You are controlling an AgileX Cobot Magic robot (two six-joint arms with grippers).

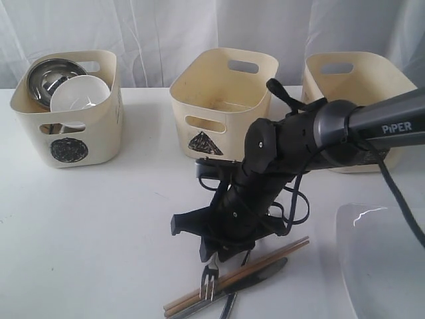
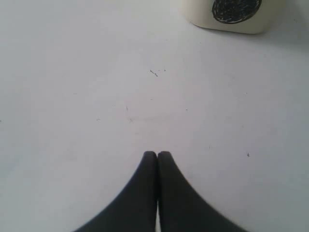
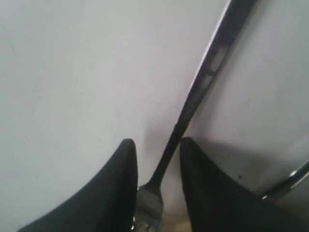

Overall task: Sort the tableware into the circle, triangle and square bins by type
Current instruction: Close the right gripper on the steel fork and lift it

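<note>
The right arm (image 1: 378, 119) bears the word "PiPER". Its gripper (image 3: 154, 145) stands partly open astride the fork (image 3: 193, 96), clamping nothing; the fork lies by the chopsticks (image 1: 279, 254) on the table (image 1: 99, 232). The left gripper (image 2: 157, 154) is closed and empty, near the circle-marked bin (image 2: 231, 17).

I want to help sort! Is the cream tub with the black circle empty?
No, not empty. The cream circle tub holds a shiny steel bowl and a small white bowl.

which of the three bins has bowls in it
The cream plastic bin with the black circle, far left: a shiny steel bowl and small white bowl sit inside.
</note>
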